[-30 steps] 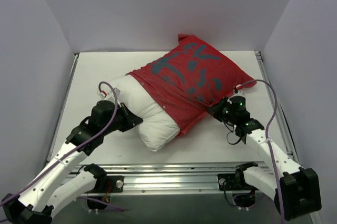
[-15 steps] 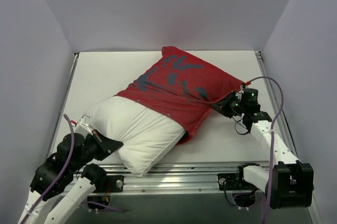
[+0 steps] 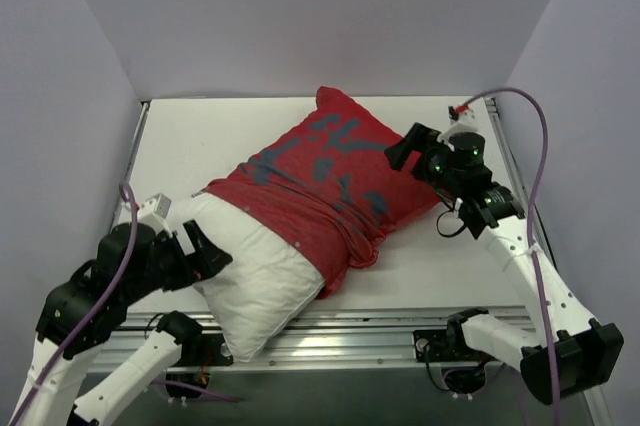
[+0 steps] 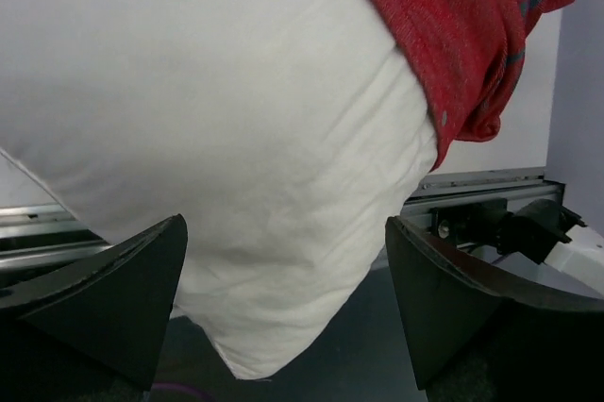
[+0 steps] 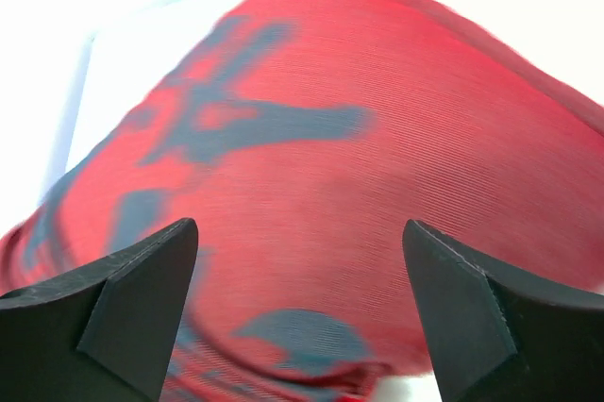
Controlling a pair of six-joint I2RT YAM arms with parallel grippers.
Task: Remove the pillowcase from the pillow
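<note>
The pillow (image 3: 262,271) lies diagonally, its bare white half toward the front left with one corner hanging over the table's front edge. The red pillowcase (image 3: 325,181) with dark grey marks covers its far right half, bunched at the open hem. My left gripper (image 3: 205,254) is open at the pillow's near-left end. In the left wrist view the pillow (image 4: 236,138) sags loose between the spread fingers (image 4: 113,293) of the left gripper (image 4: 283,298), with the pillowcase (image 4: 472,34) beyond. My right gripper (image 3: 402,152) hovers open over the pillowcase's right end. Its wrist view shows the pillowcase (image 5: 330,166) below the right gripper (image 5: 297,308), nothing held.
An aluminium rail (image 3: 340,331) runs along the table's front edge, above the arm bases. Another rail (image 3: 512,171) borders the right side. White walls close off the left, back and right. Bare white tabletop (image 3: 190,146) lies at the back left.
Both grippers were shut on the pillow and pillowcase and have opened. The pillow slid toward the front left. The right gripper rose and moved back over the pillowcase.
</note>
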